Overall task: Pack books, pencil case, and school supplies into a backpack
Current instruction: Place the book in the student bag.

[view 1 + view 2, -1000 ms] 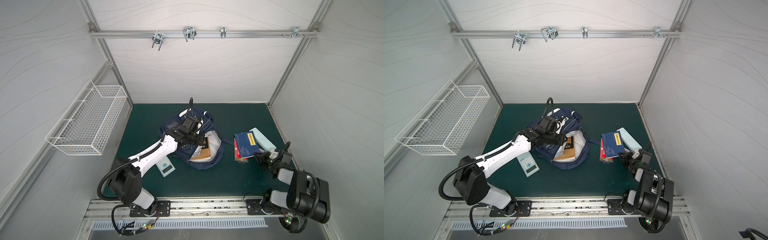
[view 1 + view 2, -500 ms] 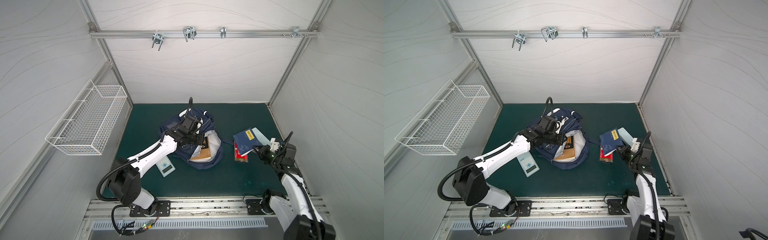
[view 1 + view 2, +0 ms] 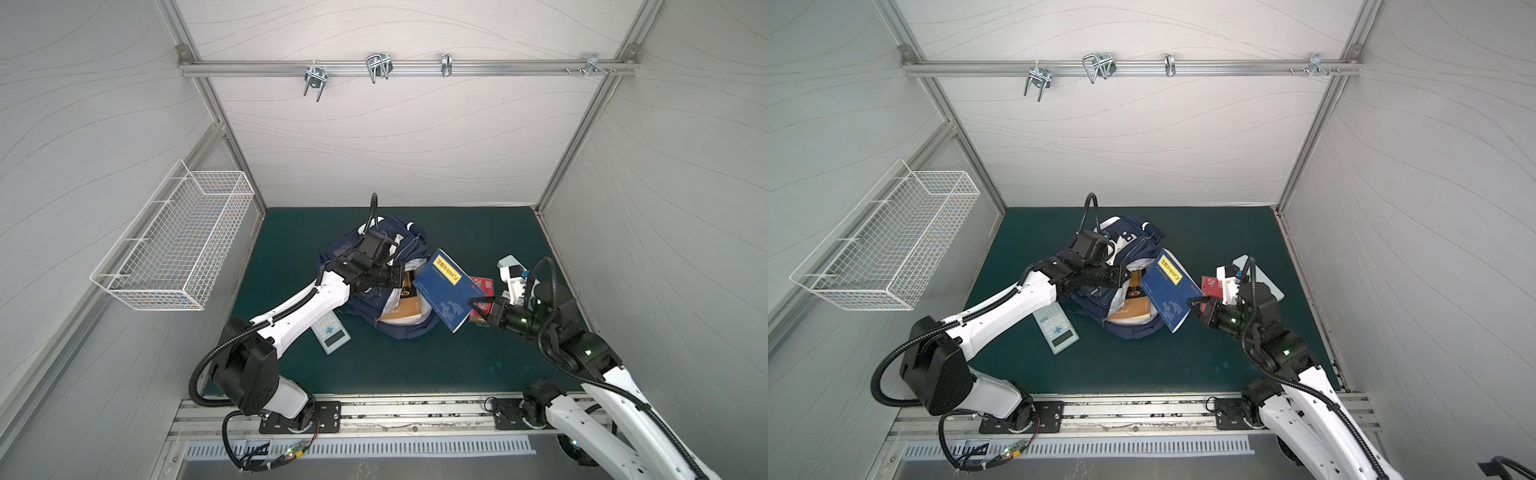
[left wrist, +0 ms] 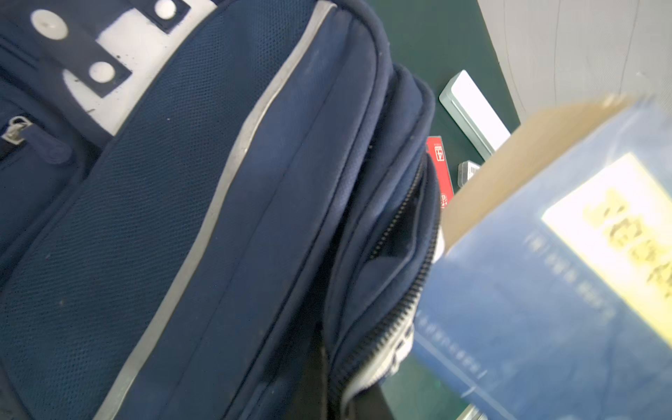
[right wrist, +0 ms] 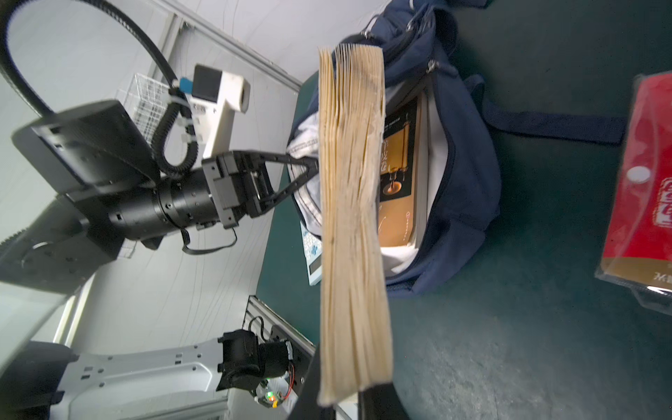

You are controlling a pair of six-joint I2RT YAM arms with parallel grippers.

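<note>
The navy backpack [image 3: 370, 253] [image 4: 182, 218] lies open mid-mat, and a brown book [image 3: 405, 309] [image 5: 398, 174] sits in its mouth. My left gripper [image 3: 401, 276] [image 4: 327, 392] is shut on the backpack's opening rim. My right gripper [image 3: 476, 305] [image 5: 345, 396] is shut on the navy book [image 3: 446, 289] [image 3: 1167, 286] [image 5: 352, 218], which hangs tilted over the backpack's right edge. A red book [image 3: 482, 286] [image 5: 640, 196] and the pale blue pencil case [image 3: 508, 262] [image 4: 472, 112] lie on the mat to the right. The calculator [image 3: 330, 332] lies left of the backpack.
A small clear box [image 4: 467, 171] lies beside the red book. A wire basket [image 3: 178, 245] hangs on the left wall. Panel walls close in the green mat [image 3: 415, 365] on three sides, and a metal rail [image 3: 374, 415] runs along the front.
My right arm has lifted the navy book off the red book and carried it left over the backpack's edge. The left arm has stayed on the backpack rim.
</note>
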